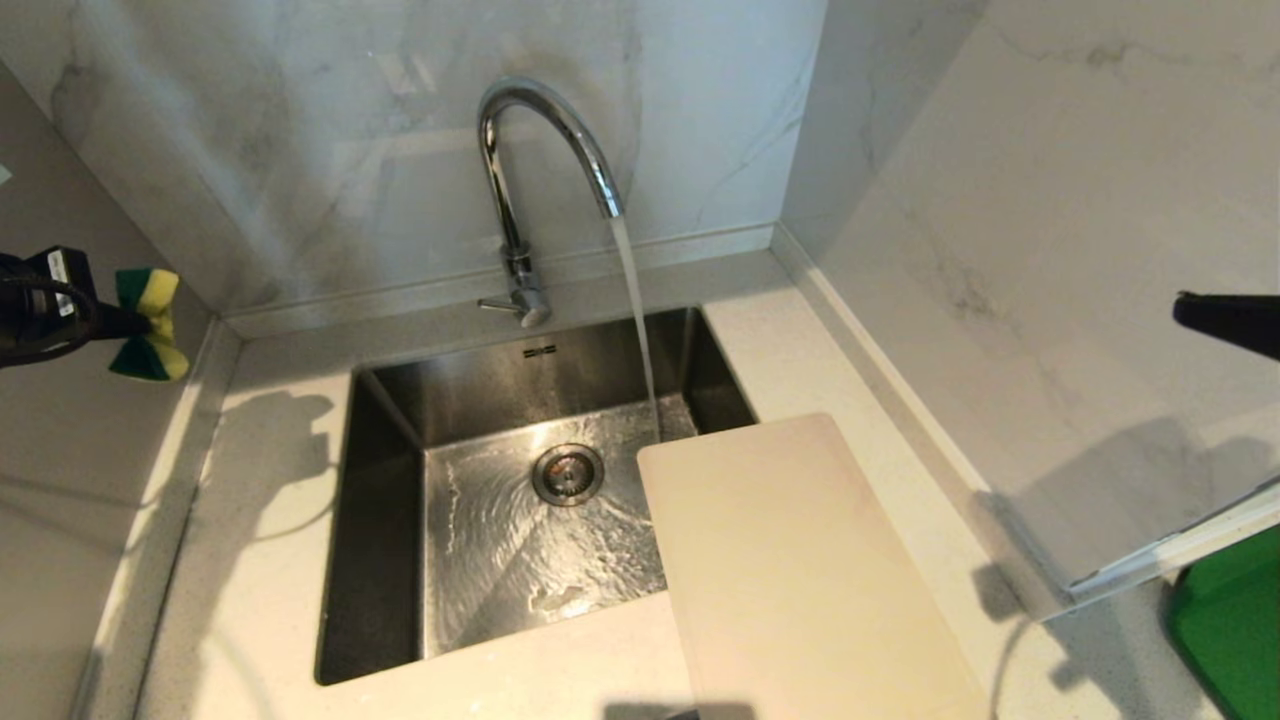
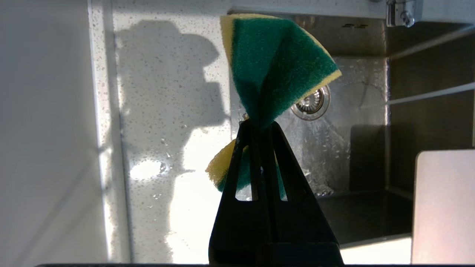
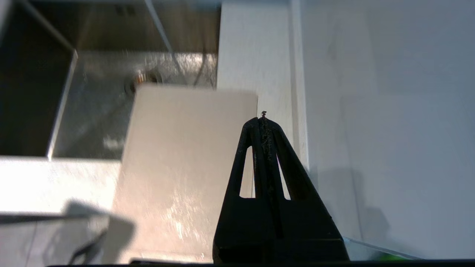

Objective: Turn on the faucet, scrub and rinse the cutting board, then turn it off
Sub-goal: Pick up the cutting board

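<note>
The chrome gooseneck faucet (image 1: 520,170) stands behind the steel sink (image 1: 500,560), and water streams from its spout into the basin. The pale cutting board (image 1: 800,580) lies on the counter at the sink's right side, one corner hanging over the basin; it also shows in the right wrist view (image 3: 178,155). My left gripper (image 1: 130,322) hovers high at the far left, shut on a folded green-and-yellow sponge (image 2: 274,63). My right gripper (image 3: 263,118) hangs above the board's right edge, shut with nothing in it; only its dark tip (image 1: 1225,318) enters the head view at the right.
Marble walls close in behind and to the right of the sink. A bright green flat object (image 1: 1235,620) sits at the near right beyond a glass edge. The white speckled counter (image 1: 260,560) surrounds the sink, and the drain (image 1: 567,473) lies mid-basin.
</note>
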Motion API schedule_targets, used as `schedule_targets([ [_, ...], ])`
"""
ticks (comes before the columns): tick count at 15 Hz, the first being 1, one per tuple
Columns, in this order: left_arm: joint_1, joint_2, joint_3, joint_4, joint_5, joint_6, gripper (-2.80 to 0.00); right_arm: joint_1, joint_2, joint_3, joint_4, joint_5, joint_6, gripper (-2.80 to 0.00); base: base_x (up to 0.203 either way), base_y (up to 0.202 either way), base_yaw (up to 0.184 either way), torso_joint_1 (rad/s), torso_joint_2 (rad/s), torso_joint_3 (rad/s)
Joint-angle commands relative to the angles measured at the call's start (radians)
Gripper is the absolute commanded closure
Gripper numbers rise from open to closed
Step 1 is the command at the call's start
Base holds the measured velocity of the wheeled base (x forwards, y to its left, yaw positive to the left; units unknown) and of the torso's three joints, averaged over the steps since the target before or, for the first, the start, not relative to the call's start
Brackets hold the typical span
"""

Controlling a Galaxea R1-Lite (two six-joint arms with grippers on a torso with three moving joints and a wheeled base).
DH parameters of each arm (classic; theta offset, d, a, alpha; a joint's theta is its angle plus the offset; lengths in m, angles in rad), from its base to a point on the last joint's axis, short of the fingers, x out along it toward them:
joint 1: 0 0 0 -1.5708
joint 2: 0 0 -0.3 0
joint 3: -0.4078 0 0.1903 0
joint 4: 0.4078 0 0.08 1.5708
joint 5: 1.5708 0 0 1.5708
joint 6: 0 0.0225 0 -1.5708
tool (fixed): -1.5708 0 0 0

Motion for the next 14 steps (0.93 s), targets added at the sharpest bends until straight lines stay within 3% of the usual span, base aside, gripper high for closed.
schedule_targets([
  [1,-0.003,0.013,-0.003,0.002,-0.003,-0.011,0.00,0.008,0.062,0.059,0.000,0.003,-0.053,0.00,0.000,0.000,0.000,0.000,0.00,0.000],
  [10,-0.004,0.027,0.000,0.002,-0.029,-0.037,0.00,0.118,0.122,0.351,-0.003,-0.012,-0.246,0.00,0.000,0.000,0.000,0.000,0.00,0.000],
  [14,-0.004,0.026,0.004,0.001,-0.030,-0.042,0.00,0.141,0.171,0.394,-0.006,-0.082,-0.314,0.00,0.000,0.000,0.000,0.000,0.00,0.000],
])
